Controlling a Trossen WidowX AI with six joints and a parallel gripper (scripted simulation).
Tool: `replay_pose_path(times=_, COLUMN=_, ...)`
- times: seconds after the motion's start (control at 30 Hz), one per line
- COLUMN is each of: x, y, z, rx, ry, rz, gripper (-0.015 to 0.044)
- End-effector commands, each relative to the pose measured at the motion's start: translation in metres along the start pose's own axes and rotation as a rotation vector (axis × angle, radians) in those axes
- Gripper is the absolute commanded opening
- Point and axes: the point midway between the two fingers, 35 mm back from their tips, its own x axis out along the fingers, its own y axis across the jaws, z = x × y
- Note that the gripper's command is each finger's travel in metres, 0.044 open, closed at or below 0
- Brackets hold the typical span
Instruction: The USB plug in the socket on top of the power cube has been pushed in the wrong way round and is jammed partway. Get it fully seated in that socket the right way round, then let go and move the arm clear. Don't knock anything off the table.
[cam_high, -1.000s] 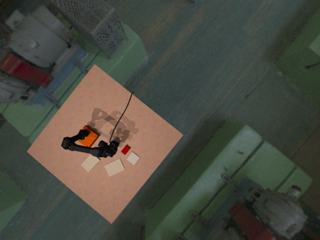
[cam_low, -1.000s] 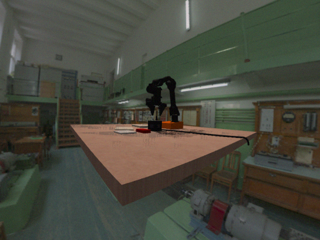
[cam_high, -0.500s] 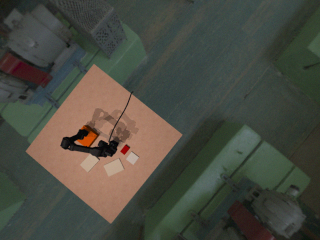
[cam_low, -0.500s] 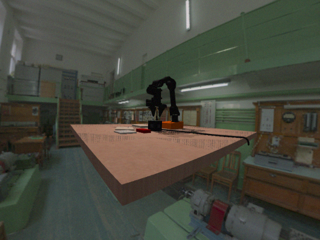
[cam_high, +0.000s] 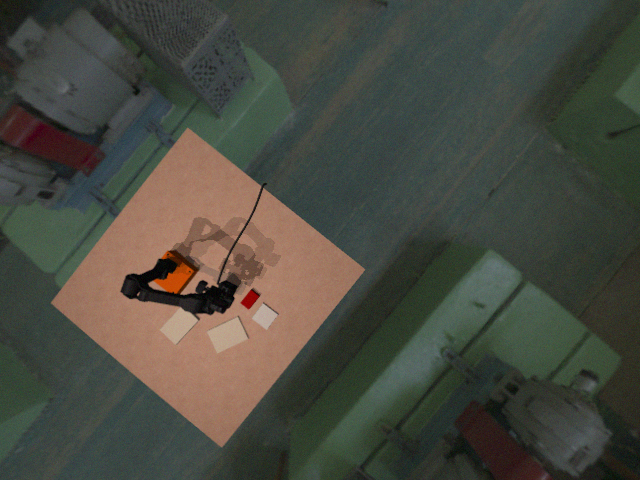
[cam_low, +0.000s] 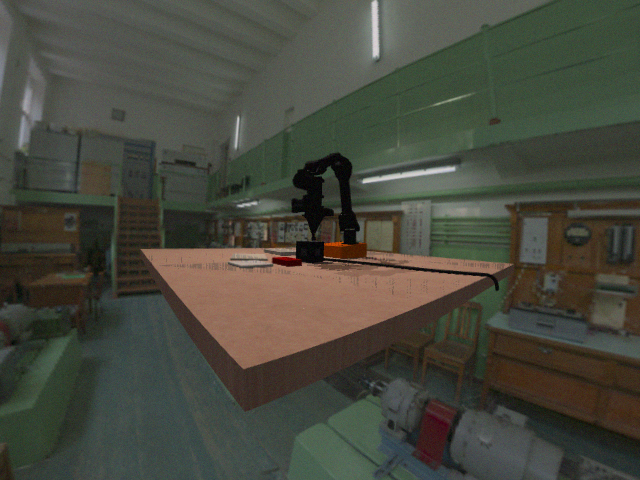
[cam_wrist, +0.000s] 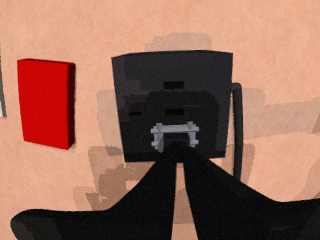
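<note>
The power cube (cam_low: 309, 252) (cam_wrist: 172, 75) stands on the counter (cam_high: 289, 258) (cam_low: 258, 310) (cam_wrist: 280, 40), and the USB plug (cam_wrist: 177, 141) is at its top socket, inside a pale metal frame (cam_wrist: 175, 128), toward the six o'clock side in the wrist view. The pincer (cam_high: 223, 296) (cam_low: 313, 236) (cam_wrist: 179, 154) points downward and is clenched on this plug (its tips cover part of it, so the seating depth I cannot tell).

In the wrist view, the red block (cam_high: 250, 299) (cam_low: 286, 261) (cam_wrist: 46, 104) lies at nine o'clock from the cube, apart. From above, the white block (cam_high: 265, 316) (cam_low: 250, 264) (cam_wrist: 1, 92) is near the red one, at five o'clock. The black cable (cam_high: 239, 236) (cam_low: 408, 267) (cam_wrist: 237, 130) runs toward one o'clock, to the counter's edge.
</note>
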Motion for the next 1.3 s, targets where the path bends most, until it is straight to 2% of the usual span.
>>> replay_pose_path(times=0.0, x=0.000, y=0.000, z=0.000, rx=0.000, ry=0.000, rz=0.001, gripper=0.0000)
replay_pose_path(times=1.27, x=-0.016, y=0.000, z=0.000, rx=0.000, ry=0.000, rz=0.000, gripper=0.0000)
